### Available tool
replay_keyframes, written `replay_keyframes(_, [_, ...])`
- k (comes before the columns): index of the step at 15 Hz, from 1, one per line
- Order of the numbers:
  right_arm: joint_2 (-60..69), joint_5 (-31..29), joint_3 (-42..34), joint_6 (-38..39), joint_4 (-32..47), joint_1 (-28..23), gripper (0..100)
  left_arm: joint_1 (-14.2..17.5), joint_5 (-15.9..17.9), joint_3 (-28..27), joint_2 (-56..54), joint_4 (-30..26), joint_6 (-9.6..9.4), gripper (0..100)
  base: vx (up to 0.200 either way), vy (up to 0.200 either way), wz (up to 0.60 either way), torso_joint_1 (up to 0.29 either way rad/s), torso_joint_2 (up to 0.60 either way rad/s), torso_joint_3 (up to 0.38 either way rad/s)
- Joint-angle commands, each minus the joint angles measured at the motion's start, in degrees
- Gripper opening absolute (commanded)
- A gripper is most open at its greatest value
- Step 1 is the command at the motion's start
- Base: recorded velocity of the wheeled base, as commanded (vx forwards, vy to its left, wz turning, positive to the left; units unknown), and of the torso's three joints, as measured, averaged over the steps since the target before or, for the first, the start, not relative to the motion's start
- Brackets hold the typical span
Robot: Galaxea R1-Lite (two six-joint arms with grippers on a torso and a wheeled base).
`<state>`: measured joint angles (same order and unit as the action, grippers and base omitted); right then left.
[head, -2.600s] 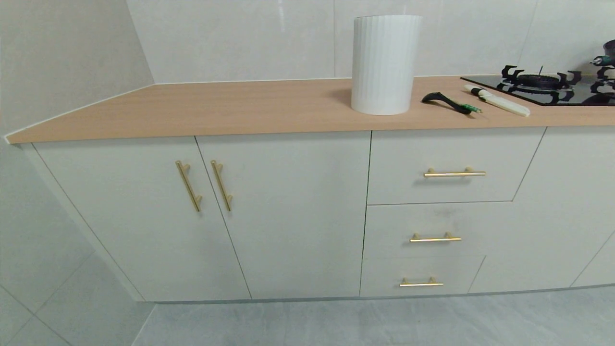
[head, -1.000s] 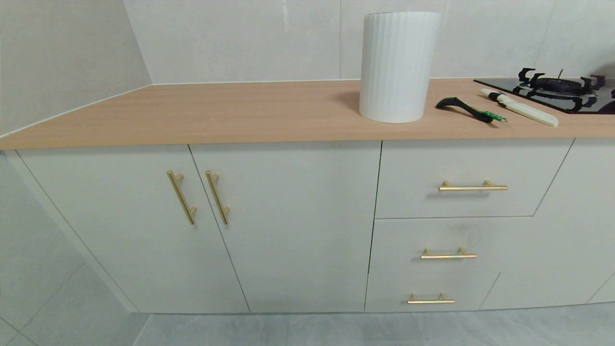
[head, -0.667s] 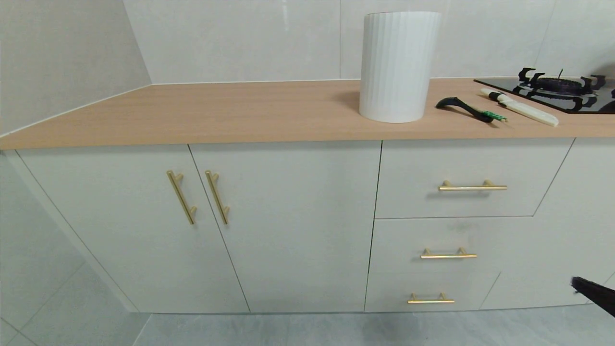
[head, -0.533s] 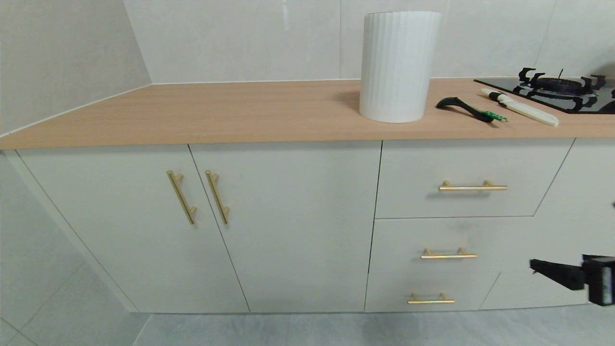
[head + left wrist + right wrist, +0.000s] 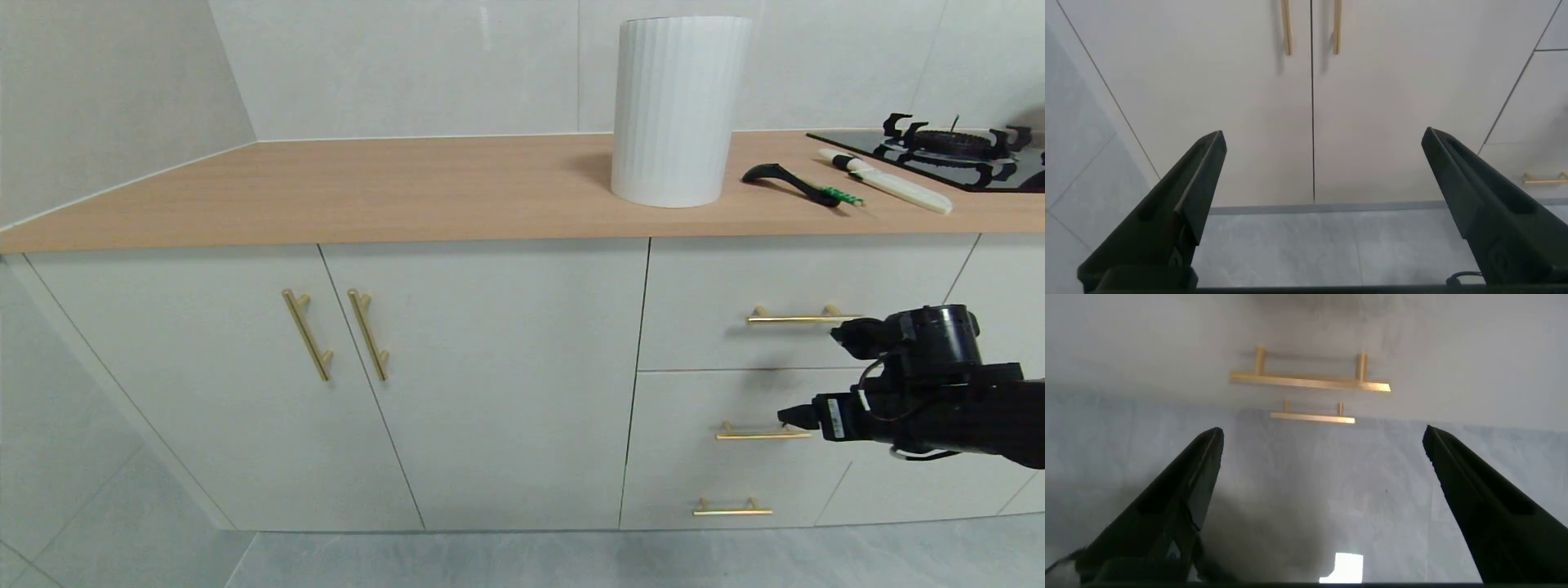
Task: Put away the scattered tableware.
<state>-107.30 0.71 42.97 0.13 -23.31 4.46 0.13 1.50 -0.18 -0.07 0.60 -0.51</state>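
On the wooden countertop [image 5: 367, 188] stands a tall white ribbed container [image 5: 678, 110]. To its right lie a black-handled utensil with a green end [image 5: 796, 184] and a white knife [image 5: 886, 181]. My right gripper [image 5: 816, 377] hangs open in front of the drawers, well below the counter, level with the middle drawer handle [image 5: 763, 434]. Its wrist view has its fingers [image 5: 1167, 506] spread wide, with that middle handle [image 5: 1310, 378] and the bottom handle [image 5: 1312, 417] beyond them. My left gripper [image 5: 1323, 204] is open and empty, low before the double cabinet doors [image 5: 1312, 98].
A black hob with pan supports [image 5: 951, 147] sits at the counter's far right. Below are two cabinet doors with gold handles [image 5: 336, 335] and three drawers, the top handle [image 5: 804, 317] just left of the right arm. Grey tiled floor [image 5: 490, 563] lies in front.
My right arm has come into view from the lower right and moved leftward to in front of the drawers. Earlier, the head camera shifted slightly; the things on the counter have stayed put.
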Motion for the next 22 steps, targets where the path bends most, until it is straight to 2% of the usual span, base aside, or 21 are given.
replay_keyframes(1, [-10.4,-0.8,0.2,0.1,-5.3,0.4,100,0.0,0.0,0.0,0.1,0.0,-0.02,100,0.000,0.000,0.00,0.000,0.00,0.000])
replay_keyframes(3, [-14.5,-3.6,0.2,0.1,-11.1,0.3,100,0.0,0.0,0.0,0.1,0.0,-0.02,100,0.000,0.000,0.00,0.000,0.00,0.000])
replay_keyframes(12, [-24.1,-4.3,-0.3,0.1,-29.7,-0.1,100,0.0,0.0,0.0,0.1,0.0,-0.02,100,0.000,0.000,0.00,0.000,0.00,0.000])
replay_keyframes(14, [-27.2,-6.6,0.9,0.1,-34.1,0.0,100,0.0,0.0,0.0,0.1,0.0,-0.02,100,0.000,0.000,0.00,0.000,0.00,0.000])
replay_keyframes(22, [-29.8,-7.5,2.9,0.3,-34.3,0.0,100,0.0,0.0,0.0,0.1,0.0,-0.02,100,0.000,0.000,0.00,0.000,0.00,0.000])
